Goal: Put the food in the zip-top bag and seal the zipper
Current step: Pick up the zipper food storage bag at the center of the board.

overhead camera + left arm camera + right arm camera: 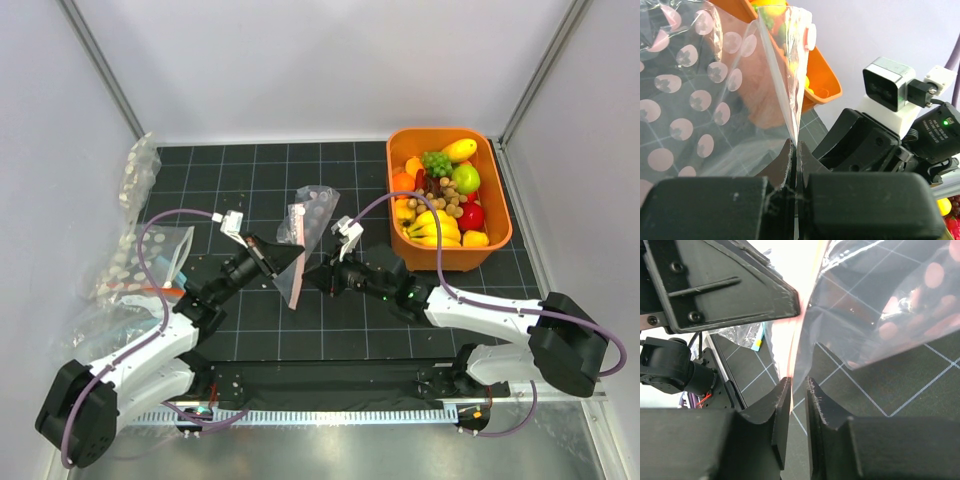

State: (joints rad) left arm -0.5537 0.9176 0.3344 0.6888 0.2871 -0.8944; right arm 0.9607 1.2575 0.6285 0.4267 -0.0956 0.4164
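Clear dotted plastic is up in the middle of the worktop (250, 170) right now; the zip-top bag (312, 222) stands on edge off the dark grid mat, held between my two arms; the zipper (297, 285), that pale pink strip, runs down the near edge of the bag; my left claw (794, 150) is clamped tight on the bag, fingers pressed together with the film caught in the seam between them, and the left wrist view shows the sheet fanning upward from the pinch; my right claw (797, 382) comes in from the other side, its fingers (777, 410) only narrowly apart, and the pink edge of the bag drops into that slot; I see a sliver of gap there, so it is not squeezing the film; the two claws sit just beside each other at the bag's near edge; the food (441, 200) is all over in the orange tub (497, 190) at the far right of the worktop, well apart from the bag: bananas, a green piece, red, yellow, a brown cluster, piled together; none of it is in the bag that I can see; a heap of other clear dotted bags (130, 260) lies at the left edge beside my left arm.
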